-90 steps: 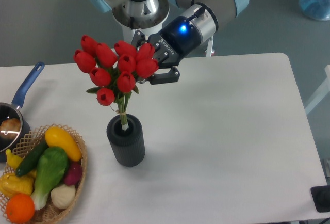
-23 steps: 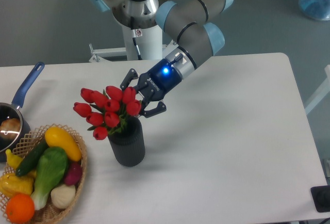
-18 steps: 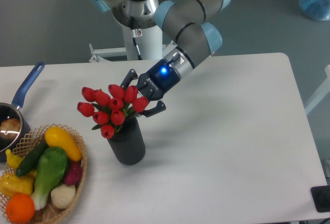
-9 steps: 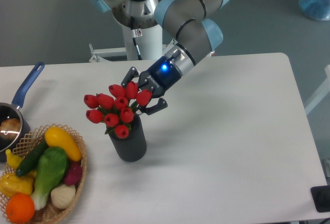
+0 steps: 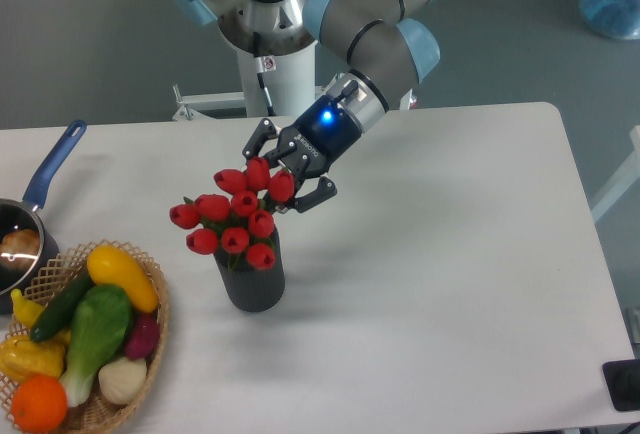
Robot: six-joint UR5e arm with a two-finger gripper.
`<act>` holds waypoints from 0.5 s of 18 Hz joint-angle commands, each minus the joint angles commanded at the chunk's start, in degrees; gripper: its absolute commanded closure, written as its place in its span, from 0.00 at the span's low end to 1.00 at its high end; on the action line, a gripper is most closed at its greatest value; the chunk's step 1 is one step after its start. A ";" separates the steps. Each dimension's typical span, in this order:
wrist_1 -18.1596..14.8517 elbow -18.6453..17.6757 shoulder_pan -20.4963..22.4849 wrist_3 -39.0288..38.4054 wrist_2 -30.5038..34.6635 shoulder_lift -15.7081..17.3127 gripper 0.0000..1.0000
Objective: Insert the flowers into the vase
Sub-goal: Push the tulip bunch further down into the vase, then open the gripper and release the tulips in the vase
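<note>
Now standing stems-down inside the vase (image 5: pixel 250 279), toward the front-left of the table (image 5: pixel 450 274), with the flowers (image 5: pixel 235 222) leaning left toward the basket (image 5: pixel 95 409) and spilling red heads over the rim. Bracketing the rearmost heads with the gripper (image 5: pixel 293 169), its 2 fingers spread wide on either side. Not showing, from this view, whether pinching the bunch or merely flanking it.

Risking, by judgement, a tipped vase: pulling away with a finger snagging on a head or leaf, dragging the bunch sideways and levering the vase over. Risking also a further flop to the left once let go, with so much weight hanging out over that side of the rim. Possibly hauling the stems back out, if retreating upward while gripping.

Differing plainly from 5 seconds back: then riding high above the vase with only the stem tips at the mouth, now sitting far lower with the lowest heads down at the rim. Differing more gently from 1.3 seconds back: bunching more upright and further right, with the gripper lifting slightly toward the table's back edge and the vase nudging a touch right. Leaving the basket and the saucepan (image 5: pixel 55 164) at the left edge as before.
</note>
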 joint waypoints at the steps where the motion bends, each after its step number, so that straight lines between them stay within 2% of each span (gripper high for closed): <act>1: 0.00 0.09 0.17 -0.09 0.26 0.00 0.43; 6: 0.00 0.44 0.53 0.35 2.29 -0.70 0.42; 8: 0.00 0.35 0.27 0.44 2.38 -0.88 0.38; 9: 0.00 0.35 0.26 0.35 2.38 -0.88 0.32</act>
